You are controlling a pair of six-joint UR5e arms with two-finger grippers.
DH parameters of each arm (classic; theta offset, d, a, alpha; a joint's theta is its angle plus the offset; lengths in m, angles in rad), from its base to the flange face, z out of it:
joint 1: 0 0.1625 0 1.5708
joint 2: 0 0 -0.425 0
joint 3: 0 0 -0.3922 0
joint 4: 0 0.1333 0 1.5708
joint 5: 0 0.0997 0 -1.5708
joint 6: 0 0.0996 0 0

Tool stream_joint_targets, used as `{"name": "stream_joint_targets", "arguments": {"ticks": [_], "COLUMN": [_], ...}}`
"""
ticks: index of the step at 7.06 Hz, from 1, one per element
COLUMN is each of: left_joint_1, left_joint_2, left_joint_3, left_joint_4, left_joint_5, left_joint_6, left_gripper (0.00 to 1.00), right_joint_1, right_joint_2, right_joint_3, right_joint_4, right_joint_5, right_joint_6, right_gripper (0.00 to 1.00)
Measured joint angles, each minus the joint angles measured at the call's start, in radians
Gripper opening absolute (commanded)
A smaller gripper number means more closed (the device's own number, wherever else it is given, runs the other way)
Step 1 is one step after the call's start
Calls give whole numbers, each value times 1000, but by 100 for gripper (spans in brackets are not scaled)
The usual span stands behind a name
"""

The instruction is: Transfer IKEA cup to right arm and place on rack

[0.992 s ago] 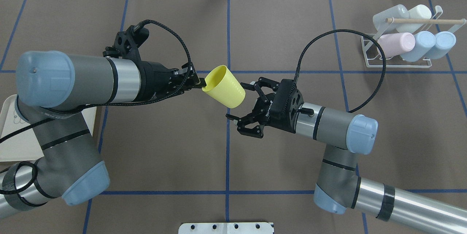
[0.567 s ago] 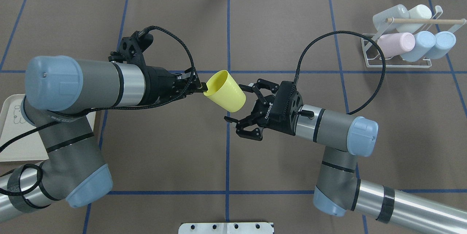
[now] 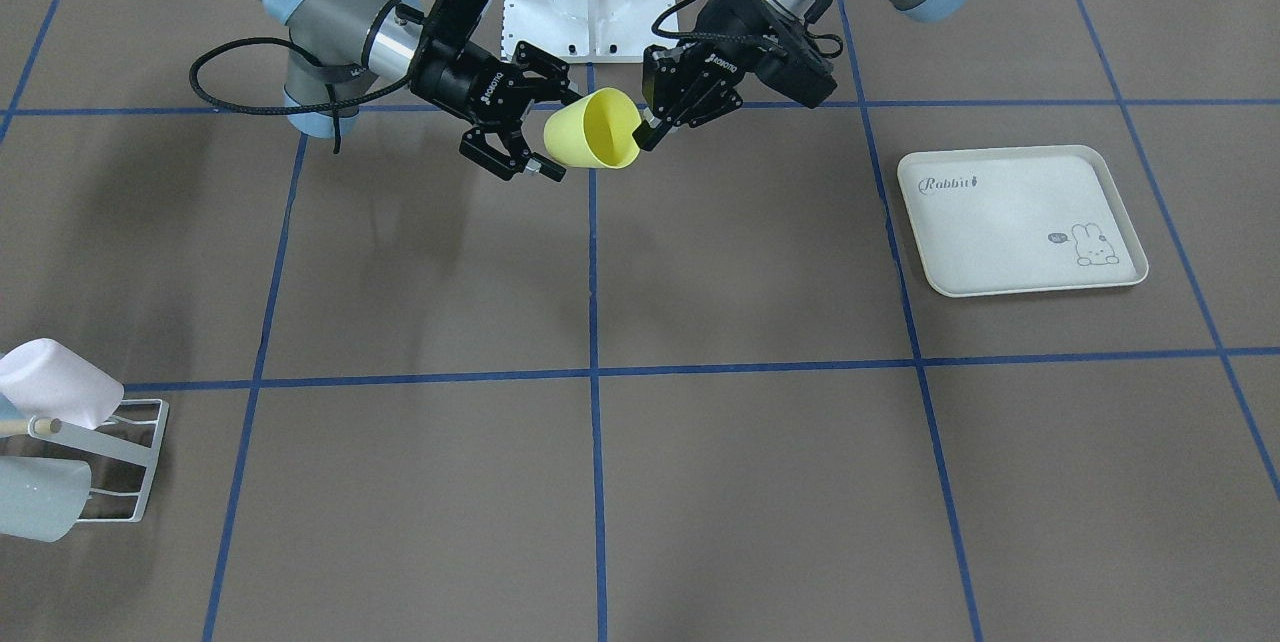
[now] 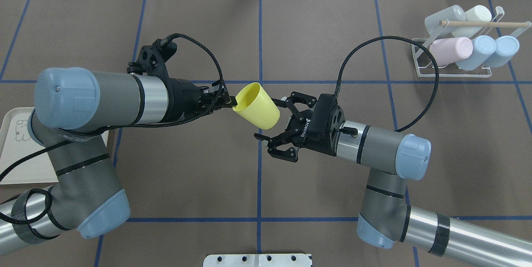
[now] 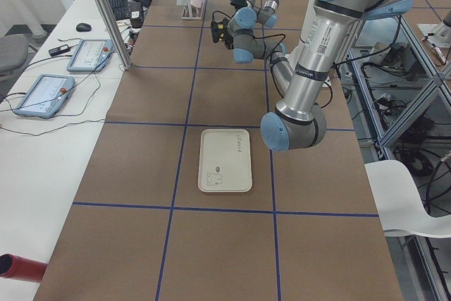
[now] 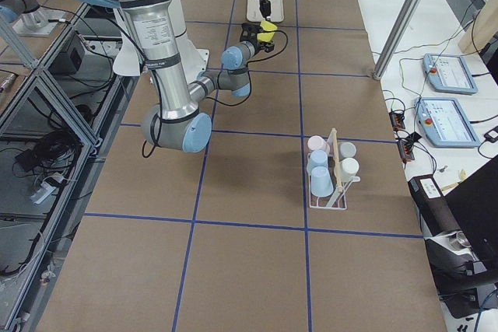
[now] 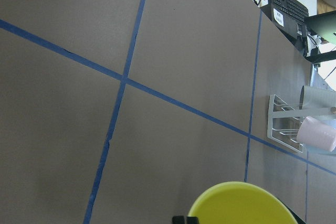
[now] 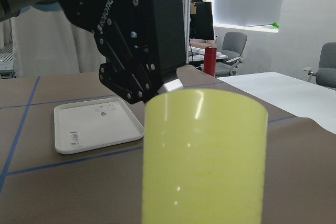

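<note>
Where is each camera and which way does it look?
Front-facing: across the table, facing the robot; left gripper pinches yellow cup.
Overhead: behind the robot, looking down; right gripper open.
Exterior left: table end by tray; left arm near.
Exterior right: table end by rack; right arm near.
Left wrist: over the cup's rim toward the rack.
Right wrist: faces cup and left gripper.
Shared: both wrists see the cup.

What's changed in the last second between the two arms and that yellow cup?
The left gripper carried the yellow cup slightly toward the right gripper, which edged in so its open fingers now flank the cup's base. Unchanged: left grip on the rim, right gripper open, rack untouched.
</note>
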Motion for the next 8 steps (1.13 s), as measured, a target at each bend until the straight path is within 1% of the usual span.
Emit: {"name": "stream_joint_targets", "arguments": {"ticks": [2,5,6,7,8], "left_joint_1": [1,2,2,2,2], "left_joint_2": [0,0,0,0,0], "left_joint_3": [0,-1,-2,-2,-3], "left_joint_4": [0,0,0,0,0], "left_joint_5": [1,2,3,3,3], "left_joint_6": [0,0,0,0,0], "left_gripper": [0,0,0,0,0], "right_joint_1": [1,1,1,1,1], "right_joint_2": [-8,-10,-11,-11,-11], "right_joint_3": [4,14,18,19,20], "right_joint_4": [0,0,0,0,0], "right_joint_5": [1,2,2,2,2], "right_joint_6": [0,2,3,5,6], "right_gripper": [78,83,83,79,59]}}
